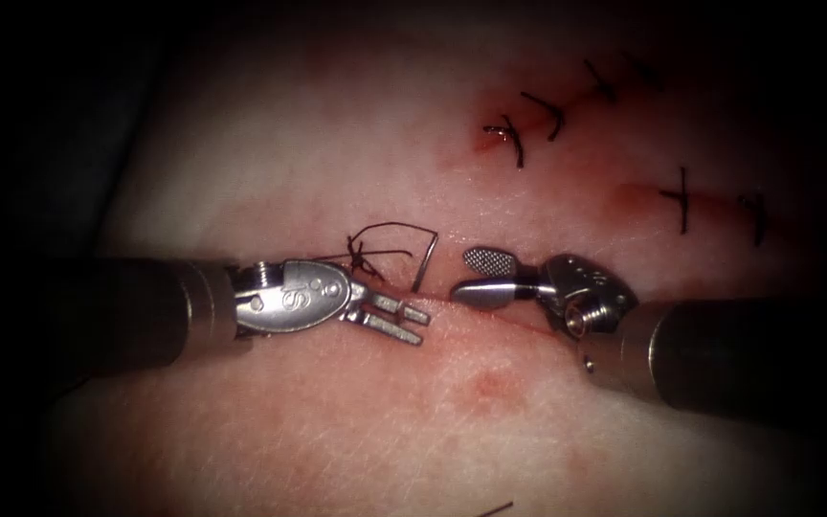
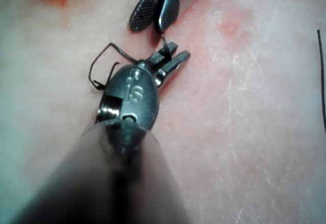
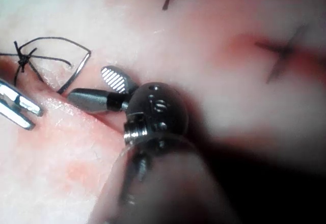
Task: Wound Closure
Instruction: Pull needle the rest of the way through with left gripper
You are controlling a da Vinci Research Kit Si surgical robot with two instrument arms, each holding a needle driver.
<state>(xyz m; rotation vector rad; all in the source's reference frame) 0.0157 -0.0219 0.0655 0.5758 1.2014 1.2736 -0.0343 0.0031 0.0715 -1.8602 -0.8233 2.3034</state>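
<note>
Both grippers hang open over the cut, needle free, one knot tied on this wound.
Left gripper [image 1: 402,323], nearest the lens with its partner, has its jaws a little apart and holds nothing, lying along the cut [image 1: 490,316] in the tissue [image 1: 270,153]. Just above it a knot [image 1: 360,257] sits on the cut, its thread [image 1: 390,230] looping over to the needle [image 1: 423,260], which stands by the cut's upper edge, gripped by neither tool; whether its tip is in the tissue I cannot tell. Right gripper [image 1: 476,276] is spread wide and empty, close beside the needle. Finished stitches [image 1: 547,113] close other cuts up on the right; this cut, I judge, is mostly unclosed.
</note>
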